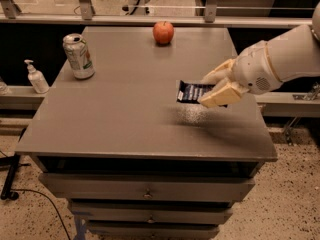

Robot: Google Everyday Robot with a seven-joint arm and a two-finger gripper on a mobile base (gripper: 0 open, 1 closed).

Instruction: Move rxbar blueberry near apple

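At far left, off the bench (125, 114), a small white pump bottle (36, 77) stands on a lower ledge. On the bench's left rear stands an upright green-and-white soda can (78, 56) with its top opened. Toward the back edge, a little right of the middle, sits the red-orange apple (163, 32), alone and well apart from everything else. Right of centre, the rxbar blueberry (190, 91), a flat dark navy wrapper with white lettering, hangs just above the surface, with a soft shadow on the bench beneath it. My pincer (206, 90) pinches the bar's right end between its two tan fingers, one on its back side and one on its front side. My white arm (285, 59) reaches in from the right edge. Drawers (145, 189) run below the bench's front.
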